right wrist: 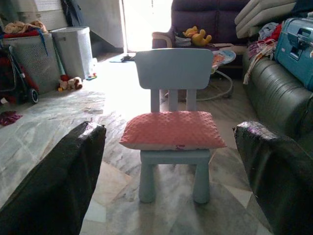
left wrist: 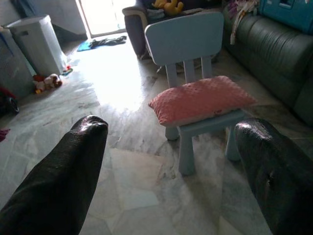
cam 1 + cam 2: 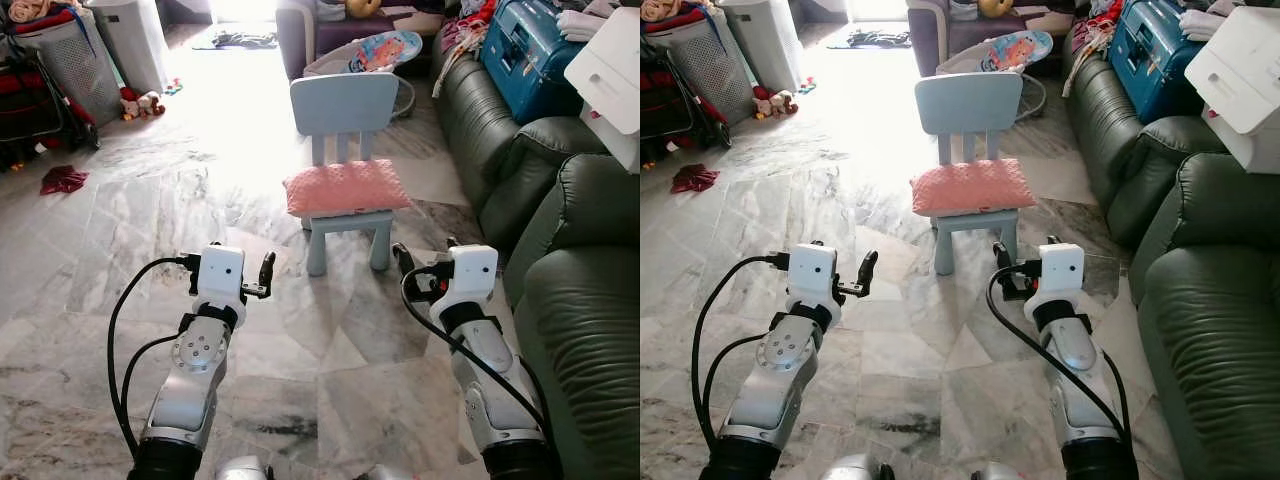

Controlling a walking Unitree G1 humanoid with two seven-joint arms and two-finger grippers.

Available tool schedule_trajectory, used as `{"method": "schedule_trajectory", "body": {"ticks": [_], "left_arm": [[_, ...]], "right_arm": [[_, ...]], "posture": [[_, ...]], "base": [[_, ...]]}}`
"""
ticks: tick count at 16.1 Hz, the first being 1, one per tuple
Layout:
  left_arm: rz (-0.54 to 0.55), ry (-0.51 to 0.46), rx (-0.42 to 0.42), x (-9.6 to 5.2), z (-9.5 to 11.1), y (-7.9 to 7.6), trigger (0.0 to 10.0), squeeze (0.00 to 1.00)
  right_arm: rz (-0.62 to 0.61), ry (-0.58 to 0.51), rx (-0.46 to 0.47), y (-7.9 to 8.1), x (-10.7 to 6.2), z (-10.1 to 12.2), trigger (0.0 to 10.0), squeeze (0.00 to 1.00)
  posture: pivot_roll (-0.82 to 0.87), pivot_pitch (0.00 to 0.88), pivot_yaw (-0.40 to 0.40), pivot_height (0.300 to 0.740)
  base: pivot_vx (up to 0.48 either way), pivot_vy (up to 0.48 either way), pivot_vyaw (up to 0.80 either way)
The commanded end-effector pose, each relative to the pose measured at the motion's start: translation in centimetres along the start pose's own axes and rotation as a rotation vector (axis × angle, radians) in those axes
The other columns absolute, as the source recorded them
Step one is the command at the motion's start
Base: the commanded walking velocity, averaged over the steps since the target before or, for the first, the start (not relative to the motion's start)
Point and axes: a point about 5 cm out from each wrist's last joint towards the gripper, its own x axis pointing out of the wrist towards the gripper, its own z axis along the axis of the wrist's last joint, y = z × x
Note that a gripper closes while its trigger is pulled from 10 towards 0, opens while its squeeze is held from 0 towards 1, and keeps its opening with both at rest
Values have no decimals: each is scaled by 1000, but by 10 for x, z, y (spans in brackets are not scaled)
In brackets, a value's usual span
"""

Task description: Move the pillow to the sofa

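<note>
A living room with a glossy floor of grey-veined marble tiles, washed out by strong daylight from a doorway at the far end. The landmark is a small pale blue child's chair standing on the floor in the middle of the room, its backrest toward the doorway and its seat facing the robot.

A pink, dimpled pillow lies flat on the chair's seat. It is a rectangle whose long axis runs side to side across the seat, parallel to the backrest, and its ends overhang the seat on both sides. The end nearer the sofa sits slightly farther back than the other.

To the right of the chair, a dark green leather sofa runs along the wall from near the robot to the far end of the room. On the sofa beyond the chair rests a blue suitcase with heaped clothes beside it. Behind the chair are a baby bouncer and a purple armchair. Far to the left of the chair stand a grey bin and a laundry basket, with soft toys and a red cloth on the floor.

Both arms reach forward above the floor, short of the chair. The left tool hangs in front and to the left of the chair, fingers spread wide and holding nothing. The right tool points straight at the chair's front, its fingers likewise wide apart and holding nothing.
</note>
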Motion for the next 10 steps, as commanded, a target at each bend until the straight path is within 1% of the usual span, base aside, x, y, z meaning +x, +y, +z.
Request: {"method": "schedule_trajectory", "body": {"ticks": [1, 5, 8, 10], "left_arm": [[-9, 5, 12, -1, 0, 1, 10000, 0], [-11, 7, 19, 0, -1, 3, 10000, 0], [-14, 11, 27, 0, -1, 2, 10000, 0], [-4, 14, 40, 1, -1, 2, 10000, 0]], "right_arm": [[-1, 4, 3, 2, 0, -2, 10000, 0], [5, 6, 9, 5, 2, -3, 10000, 0], [-7, 2, 6, 1, 3, -2, 10000, 0], [-32, 11, -13, -4, -1, -5, 10000, 0]], "posture": [[-8, 0, 19, 740], [-3, 0, 20, 740], [-6, 0, 26, 740], [-1, 0, 20, 740]], "base": [[0, 0, 0], [0, 0, 0], [0, 0, 0], [0, 0, 0]]}}
